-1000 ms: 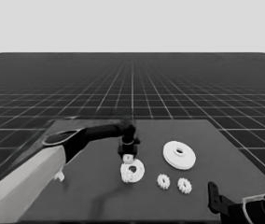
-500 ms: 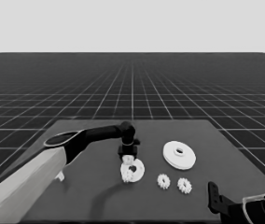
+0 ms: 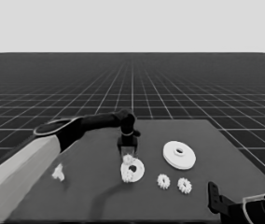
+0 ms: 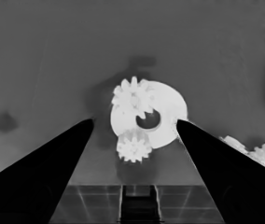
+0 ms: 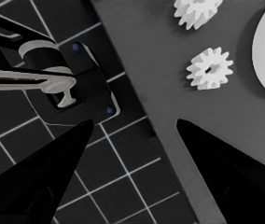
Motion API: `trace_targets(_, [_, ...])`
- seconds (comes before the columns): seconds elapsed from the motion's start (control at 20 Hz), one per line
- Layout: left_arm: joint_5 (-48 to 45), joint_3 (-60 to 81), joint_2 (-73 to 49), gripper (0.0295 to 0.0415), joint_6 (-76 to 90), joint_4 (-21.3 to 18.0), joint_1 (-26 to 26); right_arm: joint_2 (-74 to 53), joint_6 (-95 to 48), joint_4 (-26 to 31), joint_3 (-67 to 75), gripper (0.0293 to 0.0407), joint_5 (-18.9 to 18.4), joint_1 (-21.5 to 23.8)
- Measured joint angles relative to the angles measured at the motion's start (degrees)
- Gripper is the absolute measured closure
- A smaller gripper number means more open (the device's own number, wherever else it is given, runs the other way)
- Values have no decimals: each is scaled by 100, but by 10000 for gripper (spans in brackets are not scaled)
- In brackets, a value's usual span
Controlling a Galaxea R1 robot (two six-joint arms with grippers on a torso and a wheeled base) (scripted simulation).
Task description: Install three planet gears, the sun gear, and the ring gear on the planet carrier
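Hovering over smaller round part, left gripper spread, empty; gears look light, rigid, best pinched across teeth.

White parts on a dark grey counter, black grid floor beyond

The flat white smaller round part carries white toothed gears; right of it lie two more white toothed gears and the thick white larger round part, and to its left a thin white piece. The left arm runs pale grey to black; the floor's pale lines cross in squares under a pale blank band.
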Motion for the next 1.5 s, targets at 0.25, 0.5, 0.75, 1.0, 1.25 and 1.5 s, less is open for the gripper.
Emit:
trace_targets(0.25, [34,25,-6,326,-13,-92,-90,0,0,0,0,315,0,0])
trace_targets(0.5, [-4161,7220,-6289,319,7549,747,-1655,0,0,0,0,315,0,0])
trace_targets(0.75, [-4702,8321,-7444,326,8704,855,-1909,0,0,0,0,315,0,0])
trace_targets(1.0, [-4740,8396,-7519,326,8785,863,-1928,4088,6131,2418,-3078,313,-2282,1885])
trace_targets(1.25, [-4742,8401,-7524,326,8791,863,-1929,4475,6534,2739,-3948,315,-2115,1906])
trace_targets(1.5, [-4742,8401,-7524,326,8791,863,-1930,4673,6157,1626,-4663,315,-1800,730])
